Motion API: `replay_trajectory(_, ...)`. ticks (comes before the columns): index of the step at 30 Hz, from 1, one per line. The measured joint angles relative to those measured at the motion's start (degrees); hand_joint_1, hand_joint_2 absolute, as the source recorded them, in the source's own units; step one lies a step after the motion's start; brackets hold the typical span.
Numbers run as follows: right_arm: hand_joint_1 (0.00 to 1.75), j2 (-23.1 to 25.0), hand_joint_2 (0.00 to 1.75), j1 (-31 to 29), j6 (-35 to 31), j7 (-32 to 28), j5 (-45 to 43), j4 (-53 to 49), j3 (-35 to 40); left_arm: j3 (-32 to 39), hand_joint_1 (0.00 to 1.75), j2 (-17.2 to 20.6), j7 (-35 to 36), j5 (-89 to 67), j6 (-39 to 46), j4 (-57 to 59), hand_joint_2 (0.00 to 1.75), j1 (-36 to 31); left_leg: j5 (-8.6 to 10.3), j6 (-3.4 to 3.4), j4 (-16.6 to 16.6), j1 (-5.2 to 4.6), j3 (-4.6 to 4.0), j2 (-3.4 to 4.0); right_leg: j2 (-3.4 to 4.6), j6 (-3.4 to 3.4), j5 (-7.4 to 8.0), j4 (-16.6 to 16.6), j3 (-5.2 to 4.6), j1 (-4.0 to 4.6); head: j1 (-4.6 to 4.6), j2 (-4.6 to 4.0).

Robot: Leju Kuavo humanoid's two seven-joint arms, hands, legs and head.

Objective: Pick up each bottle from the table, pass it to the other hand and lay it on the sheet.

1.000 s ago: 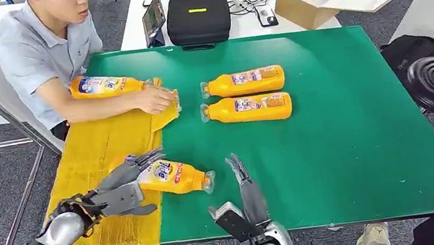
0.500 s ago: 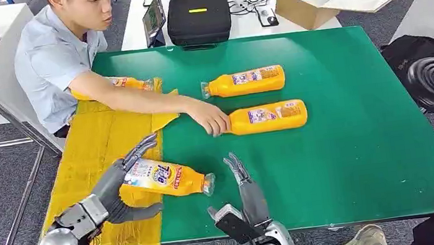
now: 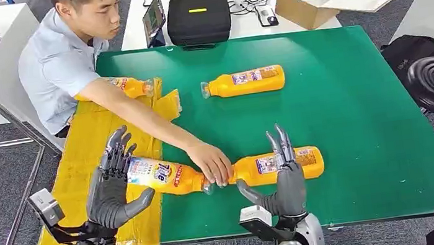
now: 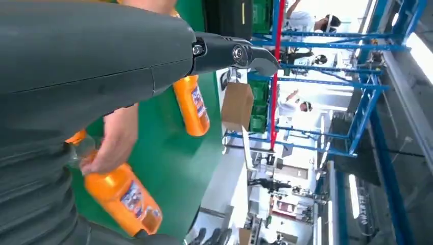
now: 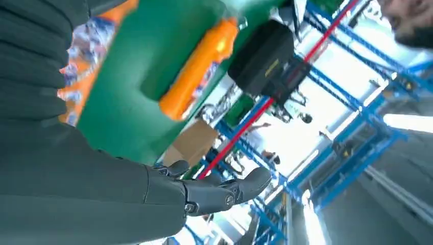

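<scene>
The left hand (image 3: 111,188) is released, fingers spread, beside a bottle (image 3: 165,176) lying across the yellow sheet's (image 3: 84,154) edge. A person's hand (image 3: 210,162) touches a second bottle (image 3: 276,166); the right hand (image 3: 284,183), released, stands before it.

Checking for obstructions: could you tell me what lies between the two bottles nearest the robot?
In the head view, a person's hand lies between the bottle on the sheet's edge and the near bottle.
</scene>
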Motion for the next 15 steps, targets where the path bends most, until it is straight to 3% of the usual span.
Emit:
replay_trajectory(6,0.00,0.09,1.75,1.33,0.00,0.00,1.27,-3.13,-1.75,0.33,0.00,-1.31,0.00,0.11,0.33,-0.31,1.75,0.71,0.03,0.01,0.00,0.00,0.01,-0.01,0.00,-0.01,0.01,0.00,0.01,0.00,0.00,0.00)
replay_trajectory(15,0.00,1.64,1.75,6.56,0.00,0.22,6.67,-9.60,-10.83,0.29,0.00,-4.70,-3.45,-6.73,8.24,-0.72,1.75,5.47,-0.06,0.00,0.00,-0.01,-0.03,-0.01,0.00,0.01,-0.01,-0.03,-0.04,-0.01,0.02,0.00)
